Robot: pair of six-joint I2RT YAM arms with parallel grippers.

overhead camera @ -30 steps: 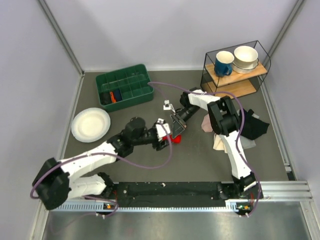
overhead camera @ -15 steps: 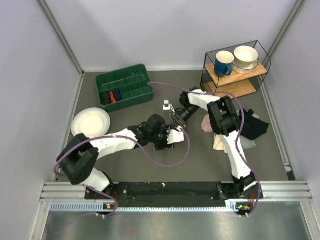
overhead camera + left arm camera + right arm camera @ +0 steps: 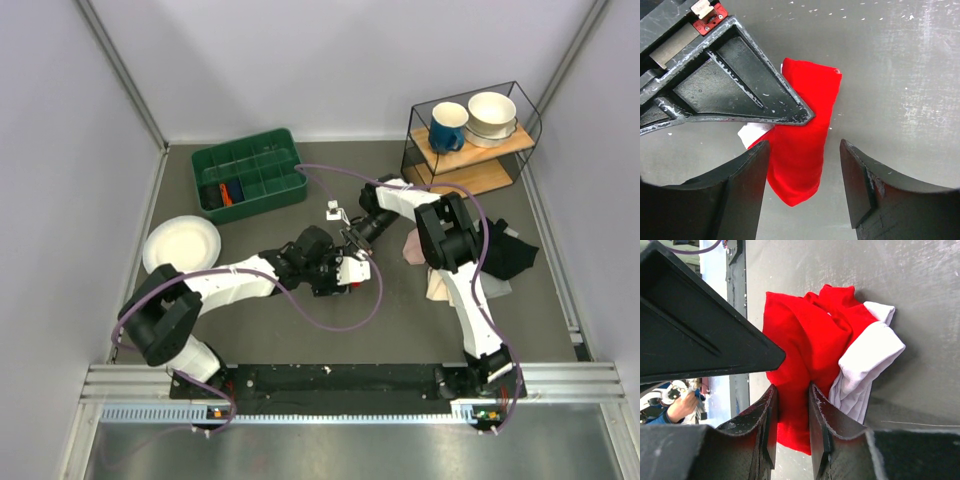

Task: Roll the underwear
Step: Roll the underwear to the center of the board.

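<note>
The underwear [image 3: 802, 150] is a bunched red bundle lying on the grey table, with a white waistband showing at one end [image 3: 867, 365]. My right gripper [image 3: 792, 387] is shut on a fold of the red fabric; in the top view it [image 3: 356, 247] is at the table's middle. My left gripper [image 3: 804, 145] is open and hangs just above the bundle, with one finger [image 3: 747, 190] on each side of its free end. In the top view the left gripper [image 3: 347, 271] sits right beside the right one and the underwear is mostly hidden beneath them.
A green compartment bin [image 3: 250, 175] stands at the back left and a white plate [image 3: 181, 249] at the left. A wire rack [image 3: 470, 140] with a blue mug and bowls is at the back right. A pink-and-beige cloth [image 3: 428, 270] and a black garment [image 3: 510, 252] lie to the right.
My left arm has swung its elbow forward and its gripper has moved right over the underwear, covering the red that showed before. The right gripper has hardly moved.
</note>
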